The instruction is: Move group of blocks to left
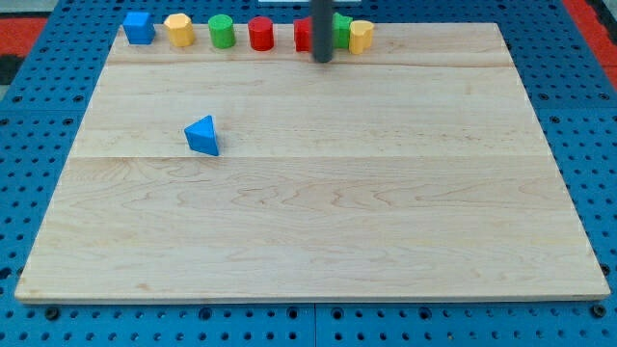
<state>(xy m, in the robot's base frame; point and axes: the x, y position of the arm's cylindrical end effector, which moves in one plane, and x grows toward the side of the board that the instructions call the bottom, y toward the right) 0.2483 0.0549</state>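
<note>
Along the board's top edge runs a row of blocks: a blue cube, a yellow block, a green cylinder, a red cylinder, then a red block, a green block and a yellow block close together. My dark rod comes down over that right-hand cluster, and my tip rests just below the red and green blocks, partly hiding them. A blue triangular block lies alone at the board's left middle.
The wooden board lies on a blue perforated table. A red area shows at the view's top right corner.
</note>
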